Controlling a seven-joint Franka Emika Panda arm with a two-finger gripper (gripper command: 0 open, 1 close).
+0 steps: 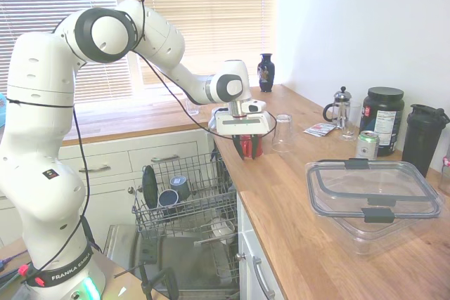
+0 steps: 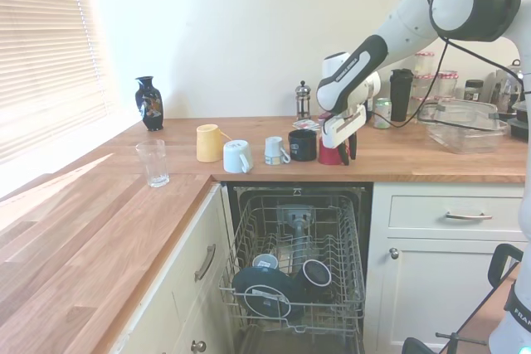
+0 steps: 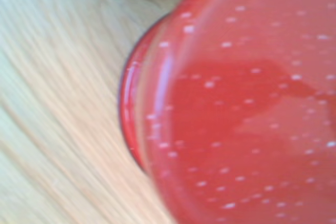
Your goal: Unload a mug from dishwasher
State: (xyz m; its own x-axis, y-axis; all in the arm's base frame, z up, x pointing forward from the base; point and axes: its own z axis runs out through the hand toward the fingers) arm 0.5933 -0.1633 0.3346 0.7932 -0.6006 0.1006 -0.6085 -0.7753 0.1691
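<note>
The small glossy red mug (image 1: 252, 147) (image 2: 330, 154) stands at counter level near the worktop's front edge, above the open dishwasher (image 1: 184, 205) (image 2: 294, 264). My gripper (image 1: 251, 144) (image 2: 341, 143) comes down from above with its fingers closed on the mug's wall. In the wrist view the mug (image 3: 247, 114) fills most of the picture, red with white speckles, with wooden worktop beside it. The dishwasher's grey wire rack is pulled out and still holds dark cups and a plate.
A dark navy mug (image 2: 303, 145), a small white mug (image 2: 275, 151), a pale blue cup (image 2: 237, 157) and a yellow cup (image 2: 209, 143) line the counter beside the red mug. An upturned glass (image 1: 283, 133), a can (image 1: 367, 145) and a lidded plastic container (image 1: 373, 198) stand nearby.
</note>
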